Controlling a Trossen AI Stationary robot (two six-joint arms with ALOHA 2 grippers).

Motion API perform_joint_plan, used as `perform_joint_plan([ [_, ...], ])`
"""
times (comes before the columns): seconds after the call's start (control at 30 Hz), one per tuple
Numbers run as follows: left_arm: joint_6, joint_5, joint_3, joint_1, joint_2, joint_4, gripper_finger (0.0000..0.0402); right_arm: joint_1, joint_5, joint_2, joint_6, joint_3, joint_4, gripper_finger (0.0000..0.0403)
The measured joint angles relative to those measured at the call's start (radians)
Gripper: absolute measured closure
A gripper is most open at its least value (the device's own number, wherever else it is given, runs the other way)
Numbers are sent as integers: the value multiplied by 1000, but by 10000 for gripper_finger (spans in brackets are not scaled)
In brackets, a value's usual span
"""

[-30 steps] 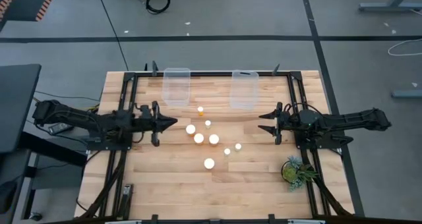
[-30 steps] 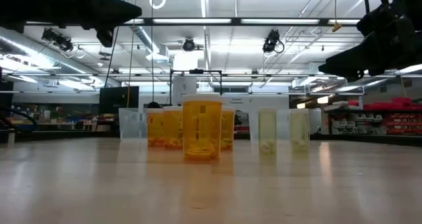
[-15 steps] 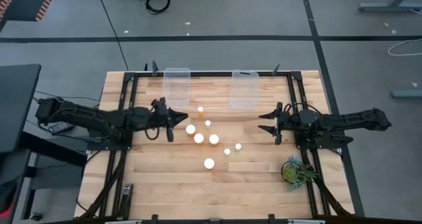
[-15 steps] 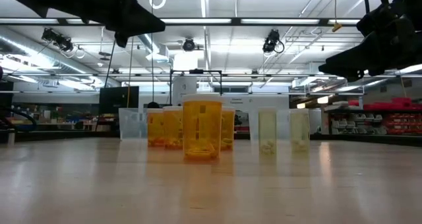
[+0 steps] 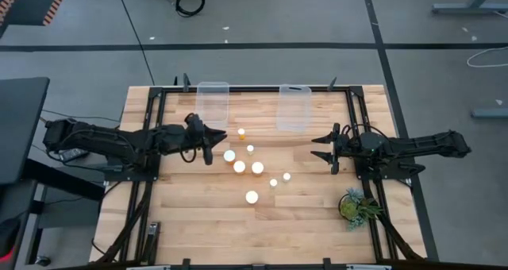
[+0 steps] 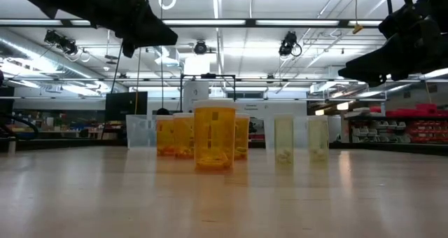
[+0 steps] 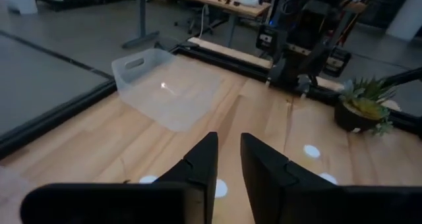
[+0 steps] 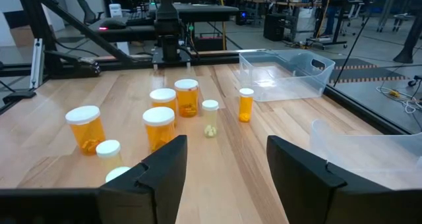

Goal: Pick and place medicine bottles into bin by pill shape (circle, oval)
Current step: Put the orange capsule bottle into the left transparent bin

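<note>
Several small orange bottles with white caps point(image 5: 252, 165) stand upright on the wooden table's middle; they also show in the low view point(image 6: 213, 136) and the right wrist view point(image 8: 158, 126). My left gripper point(image 5: 219, 136) hovers above the table just left of the bottles, and its fingers point(image 7: 227, 145) stand almost together, with only a narrow slit between them, holding nothing. My right gripper point(image 5: 315, 147) waits right of the bottles, open and empty point(image 8: 226, 151).
Two clear plastic bins point(image 5: 213, 103) point(image 5: 294, 107) stand at the table's far edge, behind the bottles. A small green plant in a pot point(image 5: 357, 205) stands near the table's right edge. Bare wood lies near the front edge.
My left gripper has moved toward the table's right and far edges, closer to the bottles, staying above the table. The bottles and my right gripper have kept still.
</note>
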State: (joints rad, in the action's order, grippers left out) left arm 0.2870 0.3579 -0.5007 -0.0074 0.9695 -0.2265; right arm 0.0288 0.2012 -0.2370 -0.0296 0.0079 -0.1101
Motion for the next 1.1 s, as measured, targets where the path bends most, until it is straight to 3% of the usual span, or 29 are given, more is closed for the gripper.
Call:
perform_joint_plan([
  [0.37,121,49,-6,6,0,113,262,0,0,0,0,0,0,187],
  [0.73,261,50,-267,11,0,631,250,0,0,0,0,0,0,187],
  [1.1,365,-21,-365,11,31,787,197,0,0,0,0,0,0,187],
])
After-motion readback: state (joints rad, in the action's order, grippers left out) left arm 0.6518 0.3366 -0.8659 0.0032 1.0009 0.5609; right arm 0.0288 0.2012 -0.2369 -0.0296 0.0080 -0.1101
